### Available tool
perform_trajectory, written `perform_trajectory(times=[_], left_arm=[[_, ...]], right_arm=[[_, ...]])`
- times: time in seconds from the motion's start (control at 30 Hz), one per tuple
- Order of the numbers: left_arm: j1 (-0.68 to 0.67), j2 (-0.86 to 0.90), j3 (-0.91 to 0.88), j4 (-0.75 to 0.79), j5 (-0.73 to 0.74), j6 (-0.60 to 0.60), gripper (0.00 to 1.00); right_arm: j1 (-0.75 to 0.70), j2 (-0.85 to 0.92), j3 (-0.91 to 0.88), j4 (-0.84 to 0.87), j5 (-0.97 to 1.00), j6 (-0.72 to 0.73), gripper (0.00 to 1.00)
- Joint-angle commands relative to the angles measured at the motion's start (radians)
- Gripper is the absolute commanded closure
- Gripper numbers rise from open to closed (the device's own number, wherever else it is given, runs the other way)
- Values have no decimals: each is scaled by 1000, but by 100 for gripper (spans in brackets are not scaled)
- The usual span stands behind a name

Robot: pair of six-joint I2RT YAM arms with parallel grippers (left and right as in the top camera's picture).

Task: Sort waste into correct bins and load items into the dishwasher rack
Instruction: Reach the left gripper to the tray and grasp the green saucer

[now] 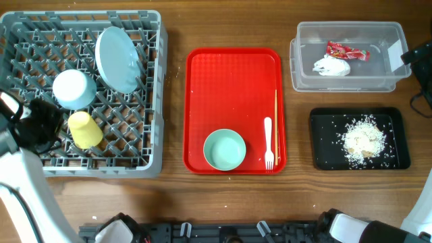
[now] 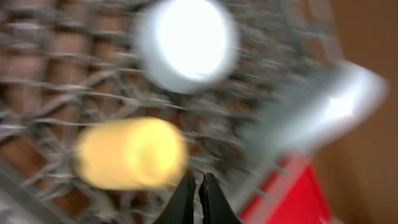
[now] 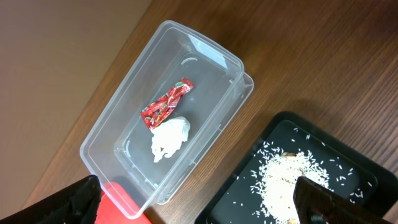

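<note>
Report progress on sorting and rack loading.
Done: red wrapper and tissue lie in the clear tub, rice crumbs on the black tray; plate, bowl and yellow cup sit in the rack. In hand: nothing; left gripper shut, empty, over the rack. Left: green saucer-bowl, fork and chopsticks on the red tray.

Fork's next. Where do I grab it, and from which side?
Probably the fork by its handle end, from straight above, jaws across its narrow width: it lies flat on the red tray, tines toward the near edge, chopsticks close alongside.
</note>
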Motion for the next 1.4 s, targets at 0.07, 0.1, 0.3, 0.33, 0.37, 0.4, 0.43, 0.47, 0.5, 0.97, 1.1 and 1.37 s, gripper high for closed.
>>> perform_trajectory(times=[0.07, 0.1, 0.3, 0.33, 0.37, 0.4, 0.43, 0.47, 0.5, 0.97, 1.1, 1.37], left_arm=[[-242, -203, 28, -22, 280, 172, 96], [-314, -216, 28, -27, 257, 189, 94], [-837, -139, 27, -8, 171, 195, 60], [-921, -111, 27, 9, 136, 195, 54], [-974, -92, 27, 22, 103, 194, 50], [-1042, -63, 27, 37, 46, 188, 47], [-1129, -21, 28, 57, -37, 163, 45], [-1194, 17, 28, 74, -106, 138, 43], [-1282, 76, 28, 97, -191, 122, 42], [-1614, 533, 28, 237, -397, -47, 48], [-1637, 579, 28, 261, -413, -48, 48], [-1637, 648, 28, 251, -445, -73, 75]], right_arm=[[-2, 6, -1, 2, -2, 3, 0], [-2, 6, -1, 2, -2, 4, 0], [-2, 6, -1, 2, -2, 3, 0], [-2, 6, -1, 2, -2, 4, 0], [-2, 6, -1, 2, -2, 4, 0], [-2, 6, -1, 2, -2, 4, 0], [-2, 6, -1, 2, -2, 4, 0], [-2, 6, -1, 2, -2, 4, 1], [-2, 6, -1, 2, -2, 4, 0], [-2, 6, -1, 2, -2, 4, 0], [-2, 6, -1, 2, -2, 4, 0], [-2, 6, -1, 2, -2, 3, 0]])
